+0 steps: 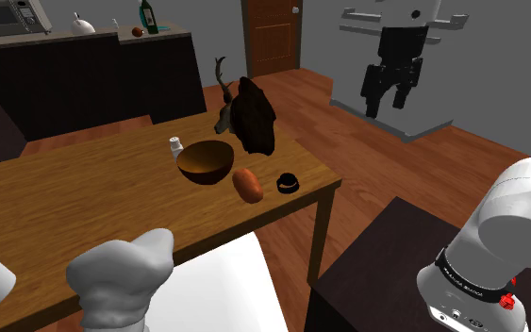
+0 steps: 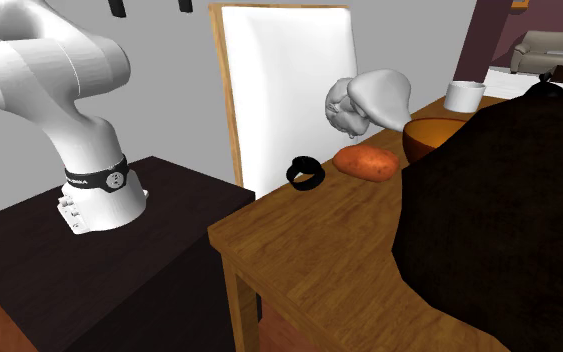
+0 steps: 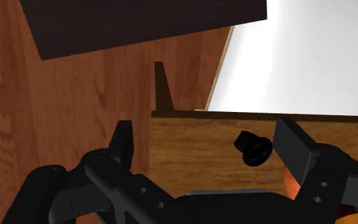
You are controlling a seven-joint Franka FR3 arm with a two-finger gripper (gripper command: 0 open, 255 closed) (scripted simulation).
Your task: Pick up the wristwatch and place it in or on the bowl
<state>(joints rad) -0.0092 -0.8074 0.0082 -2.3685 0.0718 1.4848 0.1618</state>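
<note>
The wristwatch (image 1: 288, 183) is a small black band lying near the corner of the wooden table (image 1: 84, 203), beside an orange sweet potato (image 1: 247, 184). A brown bowl (image 1: 205, 163) stands just past the potato, upright and with nothing in it. My black gripper (image 1: 389, 106) hangs high in the air, off the table toward the shoulder view's right, open and holding nothing. In the wrist view the watch (image 3: 254, 149) lies well beyond the spread fingers of the gripper (image 3: 208, 141), closer to the right-hand finger (image 3: 293, 145). The second exterior view shows the watch (image 2: 306, 172) to the left of the bowl (image 2: 434, 133).
A large dark animal-head figure (image 1: 252, 118) stands behind the bowl, with a small white shaker (image 1: 174, 145) beside it. A grey lumpy object (image 1: 122, 278) and a white chair (image 1: 221, 283) sit at the table's near side. My dark stand (image 2: 99, 270) is next to the table corner.
</note>
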